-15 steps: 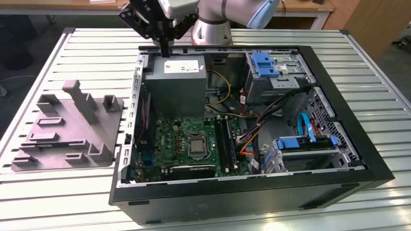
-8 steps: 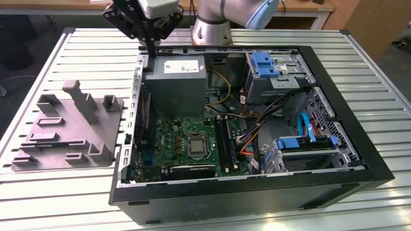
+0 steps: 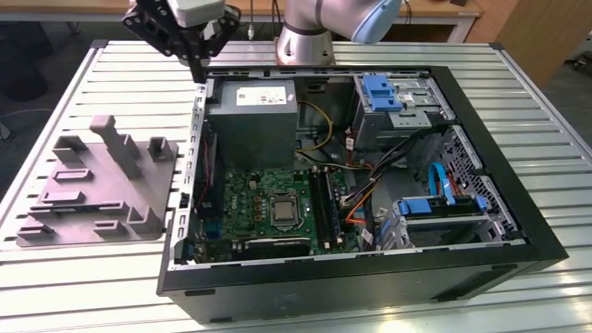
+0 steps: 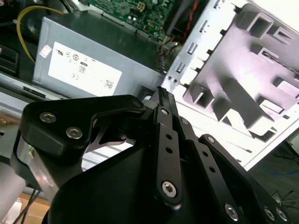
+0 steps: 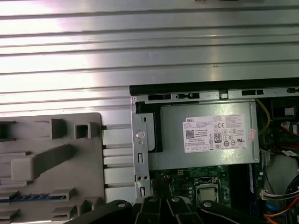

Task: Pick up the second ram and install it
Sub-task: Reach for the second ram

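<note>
My gripper [image 3: 198, 73] hangs above the open computer case's far corner on the exterior view's left, beside the power supply [image 3: 251, 114]. Its fingers are shut, with nothing visible between them [image 4: 162, 92]. The second ram [image 5: 32, 197] looks like a thin dark strip with blue marks. It stands edge-up in a slot of the grey moulded plate [image 5: 70, 186], well away from the gripper. In the exterior view it is a dark line [image 3: 68, 197] on that plate [image 3: 138, 187]. The long memory slots [image 3: 322, 201] lie beside the CPU socket [image 3: 281, 208] on the motherboard.
The black case [image 3: 370, 277] stands on a ribbed metal table [image 3: 93, 291]. Drive brackets with blue tabs [image 3: 381, 94] and cables fill the case's side on the exterior view's right. The arm's base [image 3: 306, 41] rises behind the case. Upright blocks [image 3: 118, 142] stand on the plate.
</note>
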`<state>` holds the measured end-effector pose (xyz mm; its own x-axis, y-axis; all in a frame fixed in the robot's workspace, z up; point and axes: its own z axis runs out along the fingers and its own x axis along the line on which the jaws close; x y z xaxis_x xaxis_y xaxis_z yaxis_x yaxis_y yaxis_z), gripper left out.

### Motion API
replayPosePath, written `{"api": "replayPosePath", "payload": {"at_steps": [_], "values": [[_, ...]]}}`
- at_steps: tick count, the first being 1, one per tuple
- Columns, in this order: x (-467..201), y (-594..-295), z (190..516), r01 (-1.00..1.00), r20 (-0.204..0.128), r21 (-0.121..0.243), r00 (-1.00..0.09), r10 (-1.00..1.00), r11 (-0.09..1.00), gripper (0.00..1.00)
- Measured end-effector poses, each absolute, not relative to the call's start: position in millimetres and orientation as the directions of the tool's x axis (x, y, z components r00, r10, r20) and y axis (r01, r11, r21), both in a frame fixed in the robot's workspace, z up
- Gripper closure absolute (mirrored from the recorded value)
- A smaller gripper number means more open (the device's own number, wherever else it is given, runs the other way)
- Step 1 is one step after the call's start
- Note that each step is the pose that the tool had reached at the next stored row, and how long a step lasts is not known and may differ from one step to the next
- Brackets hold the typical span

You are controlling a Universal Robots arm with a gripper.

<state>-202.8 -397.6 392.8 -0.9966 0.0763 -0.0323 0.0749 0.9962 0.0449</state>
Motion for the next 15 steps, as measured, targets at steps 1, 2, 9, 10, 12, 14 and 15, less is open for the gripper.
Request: {"api": "replayPosePath", "payload": {"at_steps": [1, 2, 9, 10, 12, 14, 15], "values": [[-206.2, -397.5, 392.7, 0.075, -0.033, 0.045, -0.997, 0.076, 0.996, 0.9], [-210.0, -397.3, 392.7, 0.075, -0.033, 0.045, -0.997, 0.076, 0.996, 0.9], [-236.4, -395.5, 392.2, 0.074, -0.037, 0.045, -0.996, 0.076, 0.996, 0.9], [-240.6, -395.1, 392.1, 0.075, -0.037, 0.045, -0.996, 0.076, 0.996, 0.9], [-248.6, -394.3, 391.9, 0.074, -0.038, 0.045, -0.996, 0.076, 0.996, 0.9], [-256.9, -393.5, 391.6, 0.074, -0.039, 0.046, -0.996, 0.076, 0.996, 0.9], [-261.2, -393.0, 391.5, 0.075, -0.04, 0.046, -0.996, 0.076, 0.996, 0.9]]}}
